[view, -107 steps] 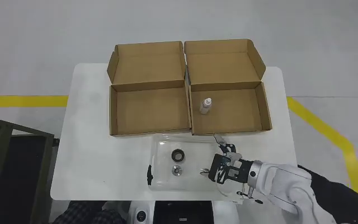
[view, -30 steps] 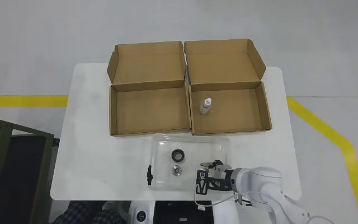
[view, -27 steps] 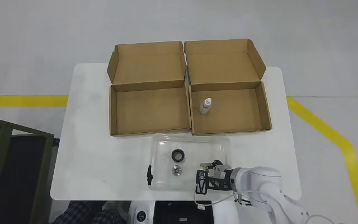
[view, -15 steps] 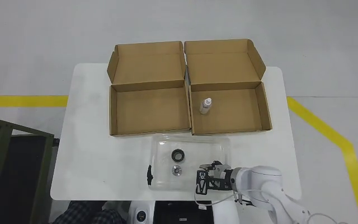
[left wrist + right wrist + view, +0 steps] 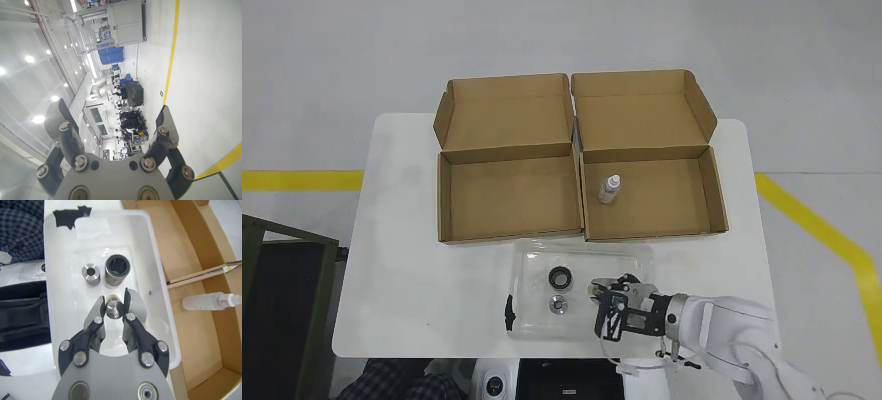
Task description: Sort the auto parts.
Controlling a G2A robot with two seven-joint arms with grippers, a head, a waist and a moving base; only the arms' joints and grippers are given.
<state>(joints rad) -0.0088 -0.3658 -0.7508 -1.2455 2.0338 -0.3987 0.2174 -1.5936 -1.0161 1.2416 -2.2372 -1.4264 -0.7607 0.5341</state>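
Observation:
My right gripper point(image 5: 114, 296) point(image 5: 608, 304) is above the clear plastic bin point(image 5: 157, 256) point(image 5: 527, 250), shut on a small silver metal cylinder point(image 5: 114, 310). The cylinder is lifted off the bin floor. Just beyond it stand a dark-lined steel sleeve point(image 5: 117, 269) point(image 5: 561, 276) and a smaller silver bushing point(image 5: 91, 274) point(image 5: 559, 304). My left gripper point(image 5: 113, 109) is open with nothing in it, pointing out at the room.
Two open cardboard boxes lie behind the bin: the left box point(image 5: 507, 195) and the right box point(image 5: 652, 195), which holds a small white spray bottle point(image 5: 610, 188) point(image 5: 209, 303). Black tape point(image 5: 70, 217) marks the bin's left end.
The right gripper went from the bin's right side to its front edge, then shifted slightly farther over the bin. The sleeve, bushing and bottle have not moved.

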